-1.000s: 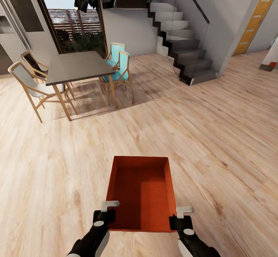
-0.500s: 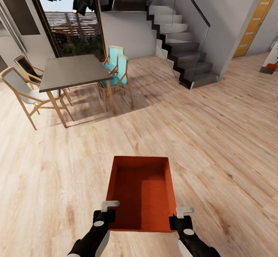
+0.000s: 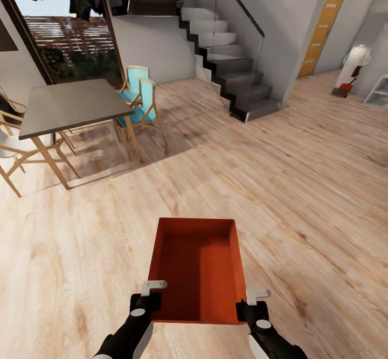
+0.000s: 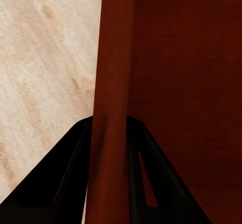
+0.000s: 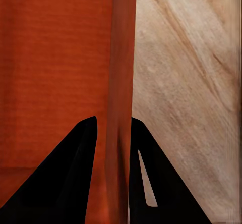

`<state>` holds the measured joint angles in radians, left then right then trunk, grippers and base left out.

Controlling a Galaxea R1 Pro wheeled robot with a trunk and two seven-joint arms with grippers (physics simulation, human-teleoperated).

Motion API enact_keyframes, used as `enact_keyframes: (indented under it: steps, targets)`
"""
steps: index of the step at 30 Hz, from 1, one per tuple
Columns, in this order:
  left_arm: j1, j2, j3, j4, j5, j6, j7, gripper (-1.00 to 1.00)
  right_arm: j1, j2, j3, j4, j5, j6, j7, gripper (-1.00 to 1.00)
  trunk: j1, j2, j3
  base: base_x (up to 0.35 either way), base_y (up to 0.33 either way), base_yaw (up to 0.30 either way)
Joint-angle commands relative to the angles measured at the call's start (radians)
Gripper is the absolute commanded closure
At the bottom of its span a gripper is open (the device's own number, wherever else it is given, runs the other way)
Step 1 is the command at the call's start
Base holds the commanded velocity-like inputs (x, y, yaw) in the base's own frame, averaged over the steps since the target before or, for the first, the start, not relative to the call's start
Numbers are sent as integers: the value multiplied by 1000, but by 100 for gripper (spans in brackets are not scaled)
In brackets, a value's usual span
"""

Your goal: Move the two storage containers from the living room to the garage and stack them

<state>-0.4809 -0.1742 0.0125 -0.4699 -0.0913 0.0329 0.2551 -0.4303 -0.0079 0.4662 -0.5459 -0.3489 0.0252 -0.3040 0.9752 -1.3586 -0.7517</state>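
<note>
You are carrying one storage container [image 3: 196,270] in front of you, held between both grippers over the light wood-plank floor [image 3: 302,186]. The left gripper [image 3: 152,293] pinches the container's left wall near its close corner, and the left wrist view shows the thin orange-red wall [image 4: 112,133] running straight up between the two dark fingers [image 4: 60,178], so those jaws are closed narrow on it. The right gripper [image 3: 253,302] does the same on the right wall, and in the right wrist view the wall [image 5: 120,133] sits clamped between its fingers [image 5: 65,178], jaws drawn in tight on the thin edge. The bin is open-topped and level, its ribbed bottom showing, and it reaches forward and away from both jaws, with floor under it on every side.

Well beyond the jaws, ahead and to the left, stands a grey-topped dining table [image 3: 70,105] with wooden chairs [image 3: 21,154] on its far left and two teal-seated chairs [image 3: 141,103] just beside its right end. Behind the table a tall glazed opening [image 3: 59,35] looks out on greenery and a fence. Straight ahead of the jaws, far off, a dark staircase with a glass rail [image 3: 226,52] climbs to the left. Ahead and to the right, an orange door [image 3: 322,27] stands in the white wall, and a white and red object [image 3: 353,70] stands on the floor near it; you cannot tell what it is
</note>
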Motion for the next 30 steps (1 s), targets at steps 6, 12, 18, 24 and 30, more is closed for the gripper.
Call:
enact_keyframes:
  steps: [6,12,18,24,30]
  targets:
    - [1,0,0,1,-10,4,10,100,-2,-40,3,-43,1,-29,-6,100,0,0,-1,0,0,-263]
    - [1,0,0,1,-11,4,10,100,-2,-40,3,-43,2,-28,-6,100,0,0,-1,0,0,-262]
    - [1,0,0,1,-10,8,10,100,-2,-41,3,-43,2,-30,-6,100,0,0,-1,23,2,-247]
    - [1,0,0,1,-10,13,9,100,-2,-41,3,-43,2,-30,-6,100,0,0,-1,263,74,-101]
    - [1,0,-1,1,-10,13,9,100,-2,-41,3,-43,2,-30,-7,100,0,0,-1,327,87,-7]
